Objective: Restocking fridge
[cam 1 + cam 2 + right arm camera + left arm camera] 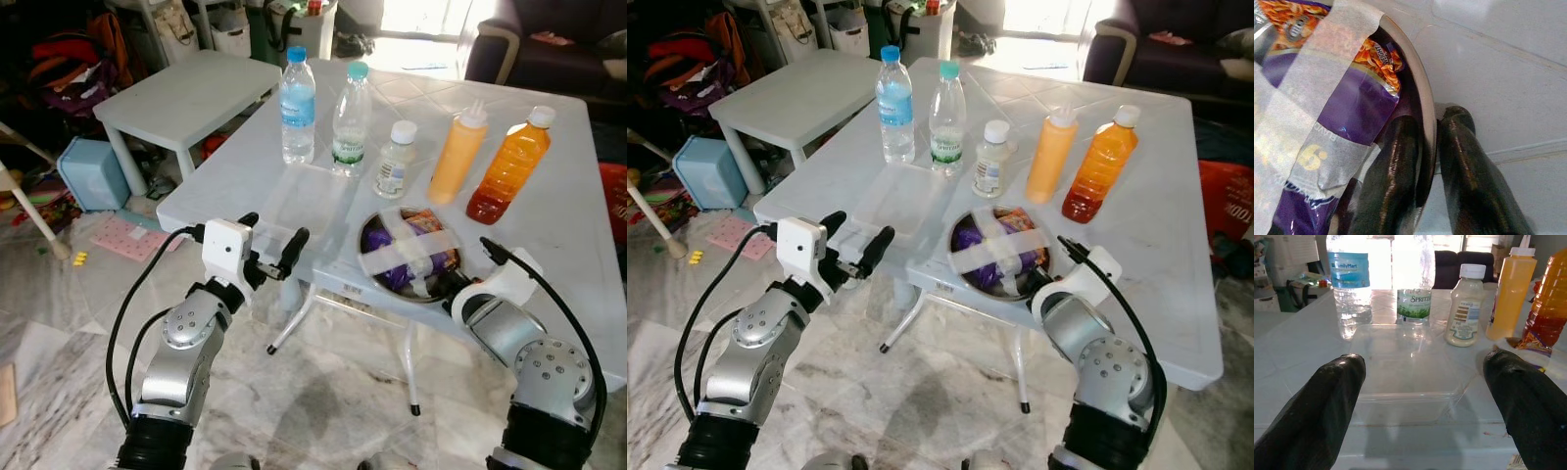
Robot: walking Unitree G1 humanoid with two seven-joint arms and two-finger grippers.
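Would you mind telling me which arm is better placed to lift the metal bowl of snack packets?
Right. The right gripper already has its fingers pinching the metal bowl's rim, while the left gripper hovers open before the clear container.

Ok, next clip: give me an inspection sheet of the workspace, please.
Surface: white table.
Job's things: two water bottles, small white bottle, two orange bottles, clear container, taped metal bowl of snack packets.
Clutter: toys on the floor at left.
Grippers: left gripper open before the container; right gripper pinching the bowl's rim.
Cables: black, looping along both arms.
Surroundings: second white table, dark sofa.
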